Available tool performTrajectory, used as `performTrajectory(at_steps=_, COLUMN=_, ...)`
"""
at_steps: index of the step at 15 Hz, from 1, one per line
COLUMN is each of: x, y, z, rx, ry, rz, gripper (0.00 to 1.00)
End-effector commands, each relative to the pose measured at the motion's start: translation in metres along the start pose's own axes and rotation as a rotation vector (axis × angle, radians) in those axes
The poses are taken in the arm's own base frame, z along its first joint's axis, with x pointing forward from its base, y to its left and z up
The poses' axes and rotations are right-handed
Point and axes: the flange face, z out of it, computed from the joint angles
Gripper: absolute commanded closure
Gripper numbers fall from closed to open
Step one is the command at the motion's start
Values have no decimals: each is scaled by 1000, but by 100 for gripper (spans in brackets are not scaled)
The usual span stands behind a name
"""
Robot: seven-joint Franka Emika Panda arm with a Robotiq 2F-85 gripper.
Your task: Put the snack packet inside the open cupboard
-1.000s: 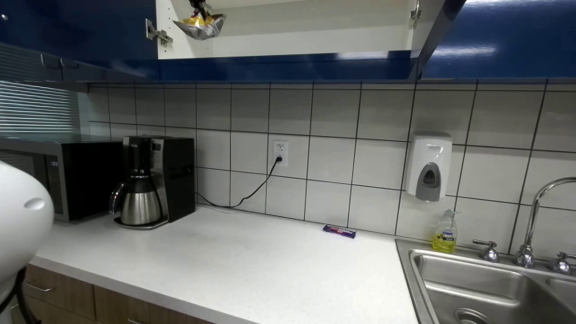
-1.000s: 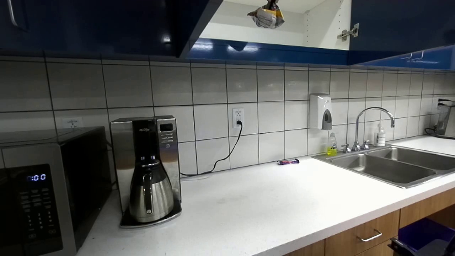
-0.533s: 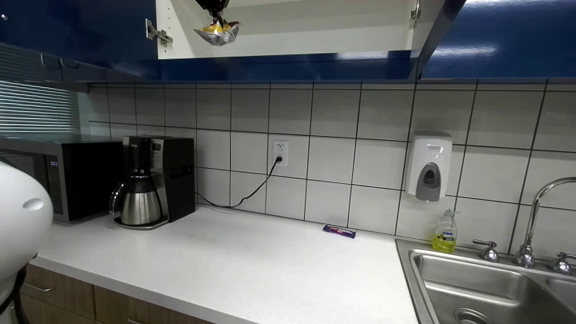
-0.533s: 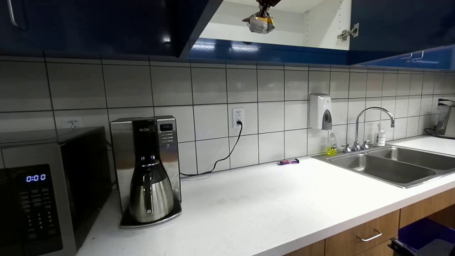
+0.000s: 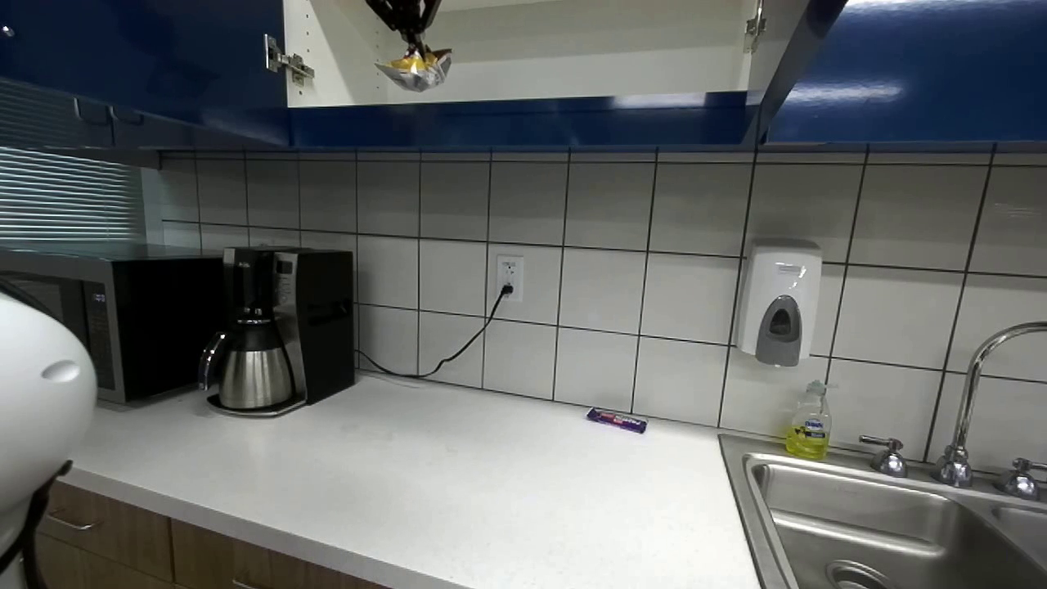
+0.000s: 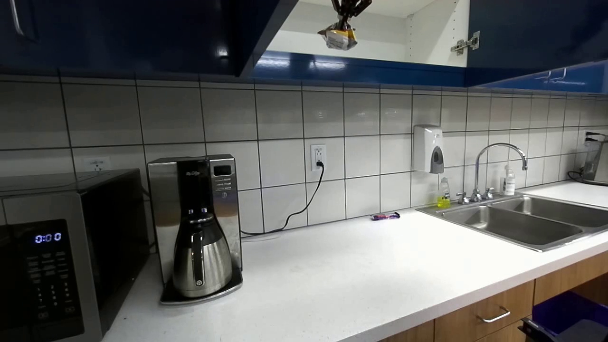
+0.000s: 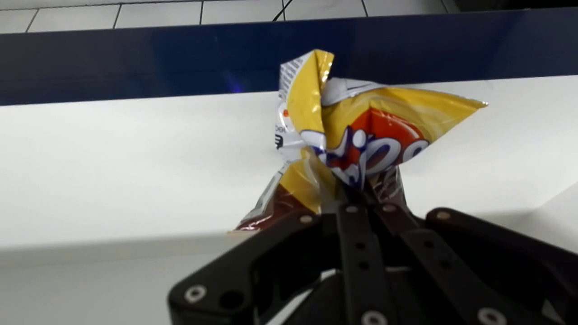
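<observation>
Yellow snack packet [image 7: 350, 133], pinched in your end effector [image 7: 357, 192], has moved deeper toward the open cupboard [image 5: 589, 57]; you likely have lowering and releasing left.

Shiny, perhaps foil snack packet [image 7: 352, 131] and glossy-edged cupboard [image 5: 523, 124].

Super uneven light: the counter [image 6: 342, 251] nearly blows out at 4 o'clock in an exterior view, tiles [image 6: 168, 111] dim at 10. Glare hits the cupboard door [image 5: 916, 78] at 2 in an exterior view. Wrist view: cupboard [image 7: 135, 167] washes out white at 9.
</observation>
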Motion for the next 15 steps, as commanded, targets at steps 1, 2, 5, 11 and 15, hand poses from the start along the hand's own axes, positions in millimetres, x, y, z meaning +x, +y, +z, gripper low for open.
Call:
performTrajectory(at_steps=1, x=17, y=10, z=3, rx=-32, ry=34, rz=28, gripper=100)
performTrajectory(at_steps=2, x=19, y=13, z=6, rx=-34, ry=34, rz=32, gripper=100)
performTrajectory(at_steps=5, x=26, y=22, z=16, rx=-43, ry=33, rz=46, gripper=100)
performTrajectory(at_steps=11, x=36, y=29, z=47, rx=-53, ry=14, rz=60, gripper=100)
performTrajectory(at_steps=15, x=39, y=29, z=64, rx=-56, ry=-1, rz=70, gripper=100)
